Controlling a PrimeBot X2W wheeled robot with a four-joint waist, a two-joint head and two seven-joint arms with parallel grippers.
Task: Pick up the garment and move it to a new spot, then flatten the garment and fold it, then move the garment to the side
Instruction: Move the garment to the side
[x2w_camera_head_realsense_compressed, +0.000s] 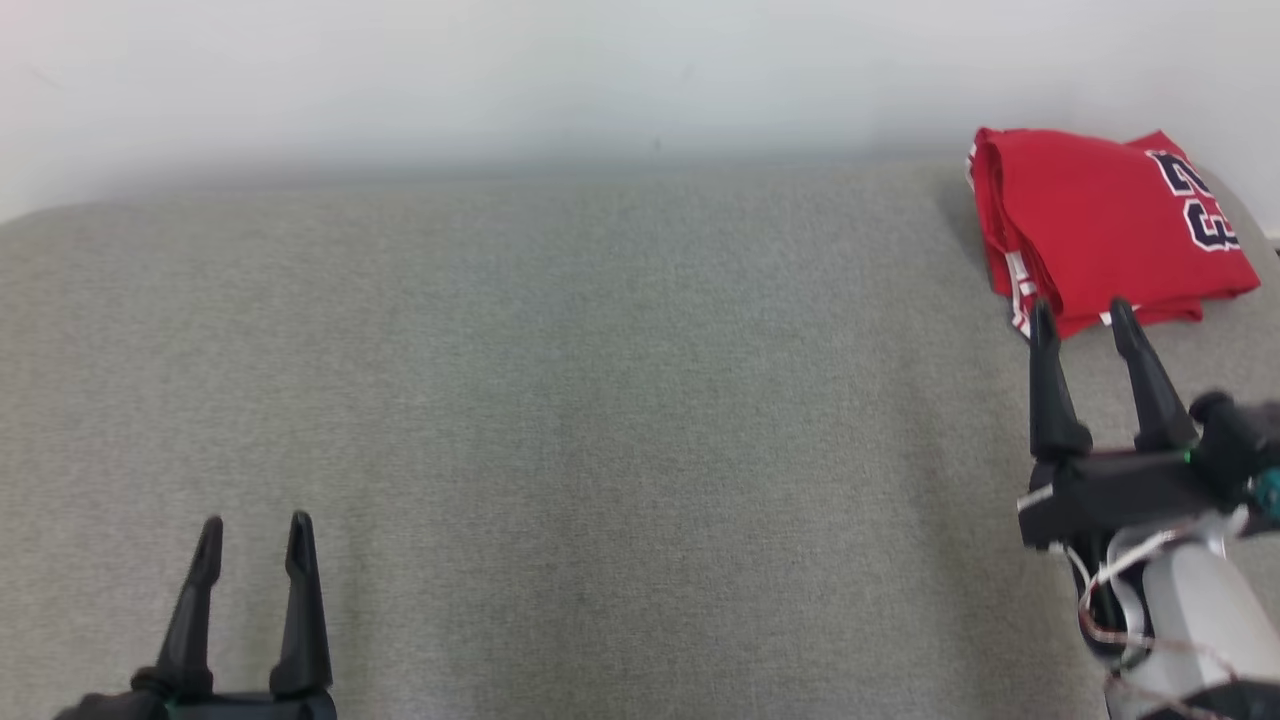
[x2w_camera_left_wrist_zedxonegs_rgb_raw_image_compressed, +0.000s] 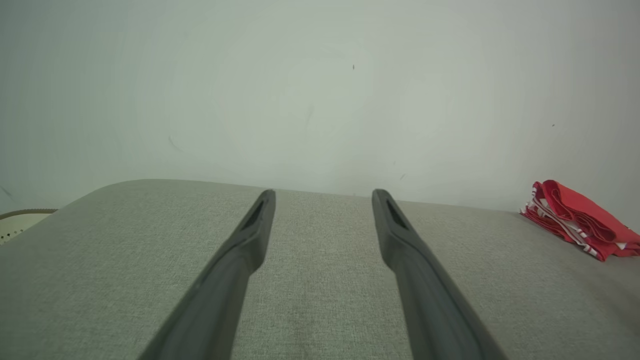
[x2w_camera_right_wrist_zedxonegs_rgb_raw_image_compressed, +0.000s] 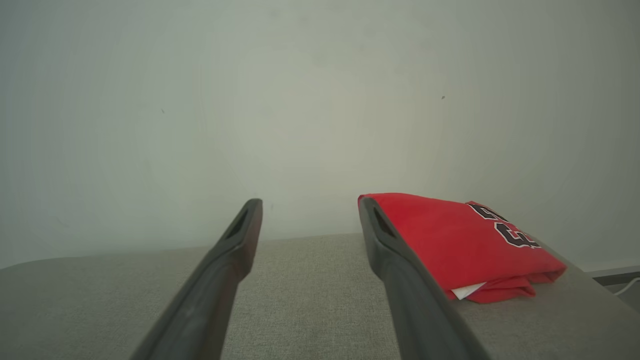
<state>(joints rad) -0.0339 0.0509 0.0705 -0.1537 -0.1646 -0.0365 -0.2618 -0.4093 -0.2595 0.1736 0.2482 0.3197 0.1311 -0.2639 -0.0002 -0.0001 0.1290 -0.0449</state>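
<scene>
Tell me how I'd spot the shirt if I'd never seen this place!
Start at the big grey padded surface that runs up to a pale wall. Go to its far right corner, just past the right gripper. There lies the folded garment: bright red against all that grey, with dark numbers edged in white.

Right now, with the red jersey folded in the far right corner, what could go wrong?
The jersey lies close to the right edge of the surface, so a nudge might push it off. The open right gripper hovers at its near edge; a careless move could snag a layer and undo the fold.
</scene>
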